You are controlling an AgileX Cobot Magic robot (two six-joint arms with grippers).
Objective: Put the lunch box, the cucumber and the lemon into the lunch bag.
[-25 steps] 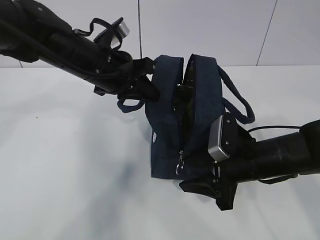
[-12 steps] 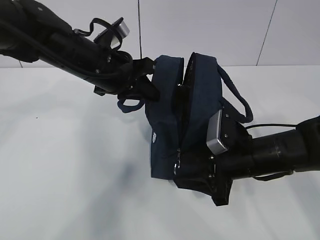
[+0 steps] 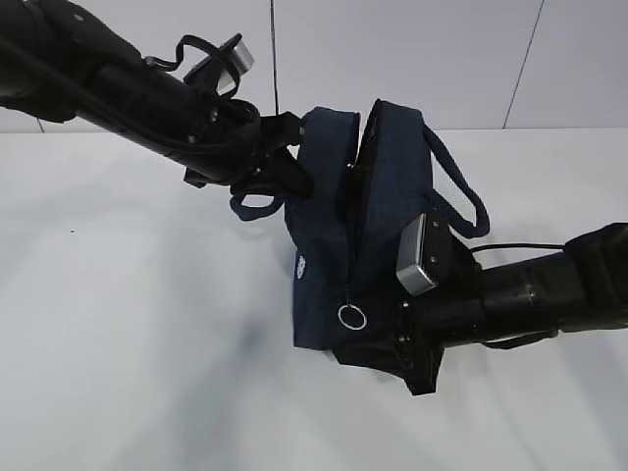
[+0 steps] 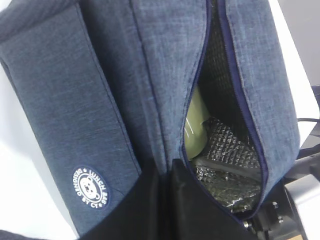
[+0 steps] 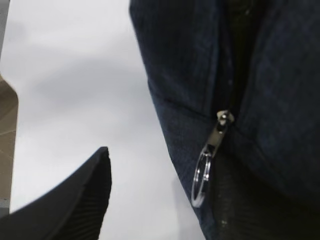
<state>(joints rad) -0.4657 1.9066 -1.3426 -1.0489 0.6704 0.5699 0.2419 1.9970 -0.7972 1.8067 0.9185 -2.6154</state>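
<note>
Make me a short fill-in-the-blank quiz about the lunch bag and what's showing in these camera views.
1. The lunch bag is made of dark ____ fabric.
2. A metal ____ pull hangs from its zipper.
3. Through the opening, the lunch box lid looks pale ____.
4. The bag's lining is ____ in colour.

Missing words: navy; ring; green; silvery

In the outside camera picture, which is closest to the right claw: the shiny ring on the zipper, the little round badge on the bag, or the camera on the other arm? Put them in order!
From the right claw, low beside the boxy dark navy fabric lunch bag:
1. The silver metal zipper ring, just to its left at the bag's bottom.
2. The small round white logo badge, farther left on the bag's side panel.
3. The silver-faced camera on the left arm, far up and to the left.
</note>
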